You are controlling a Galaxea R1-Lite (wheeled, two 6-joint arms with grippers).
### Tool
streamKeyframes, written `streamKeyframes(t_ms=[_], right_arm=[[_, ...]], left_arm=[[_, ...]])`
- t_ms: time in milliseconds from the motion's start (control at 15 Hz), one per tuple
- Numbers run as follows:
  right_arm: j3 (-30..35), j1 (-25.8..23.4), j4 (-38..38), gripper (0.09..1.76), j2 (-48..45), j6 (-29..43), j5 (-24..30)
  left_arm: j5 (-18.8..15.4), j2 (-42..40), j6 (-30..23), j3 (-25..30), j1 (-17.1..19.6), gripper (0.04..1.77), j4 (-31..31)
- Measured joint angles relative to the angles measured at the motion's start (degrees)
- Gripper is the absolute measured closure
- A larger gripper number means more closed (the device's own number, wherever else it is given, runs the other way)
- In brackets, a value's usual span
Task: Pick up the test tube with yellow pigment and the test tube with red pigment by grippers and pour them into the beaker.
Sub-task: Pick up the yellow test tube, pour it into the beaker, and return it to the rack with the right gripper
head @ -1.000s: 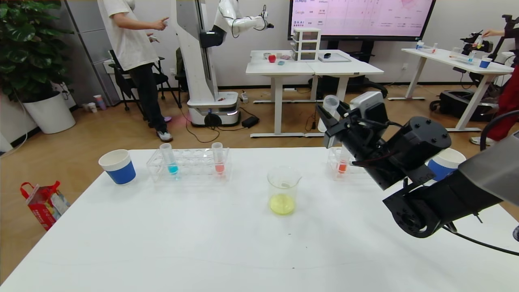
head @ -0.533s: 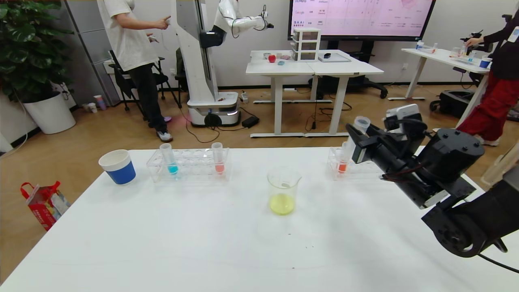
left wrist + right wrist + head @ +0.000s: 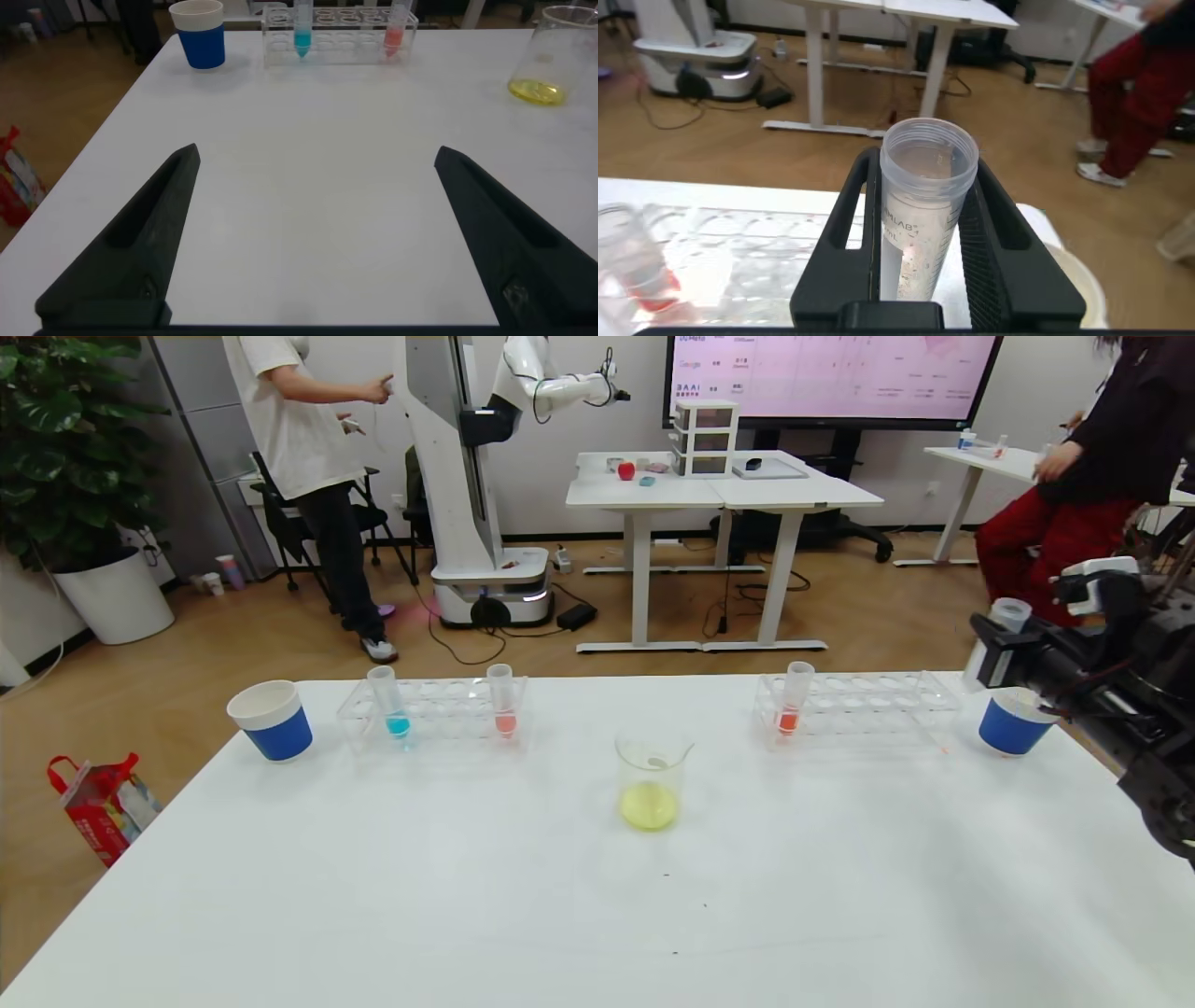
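Observation:
My right gripper [image 3: 991, 651] is shut on the test tube with yellow pigment [image 3: 1006, 616], upright, just above the right blue cup [image 3: 1013, 728]. In the right wrist view the tube [image 3: 924, 215] sits between the fingers [image 3: 999, 252]; its upper part looks empty with droplets and its bottom is hidden. The beaker [image 3: 652, 775] stands mid-table with yellow liquid in it. The test tube with red pigment [image 3: 504, 705] stands in the left rack [image 3: 439, 709]. My left gripper [image 3: 318, 154] is open and empty low over the near table, out of the head view.
A cyan tube [image 3: 392, 705] shares the left rack. A deeper orange-red tube [image 3: 792, 705] stands in the right rack [image 3: 868, 705]. A second blue cup [image 3: 271, 719] is at the far left. People and another robot are beyond the table.
My right arm has swung right with the tube, from beside the right rack's near end to above the right blue cup. The beaker and racks have not moved.

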Motion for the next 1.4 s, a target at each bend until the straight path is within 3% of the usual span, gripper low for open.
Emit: streamKeyframes(t_ms=[267,467,733,1400], right_arm=[[-8.78,-11.45,2.93,1.35,4.66,-0.06,1.57],[-13.74,-14.77,4.63,1.35,8.24,-0.02,1.49],[-15.88,-14.42,4.47,1.35,11.25,-0.02,1.46],[-13.92,-12.21,0.15,1.34,16.68,-0.05,1.60]], left_arm=[[0.02,0.00,0.00,0.00,0.00,0.06,0.00],[0.02,0.00,0.00,0.00,0.00,0.06,-0.02],[0.02,0.00,0.00,0.00,0.00,0.06,-0.02],[0.00,0.00,0.00,0.00,0.00,0.06,0.00]])
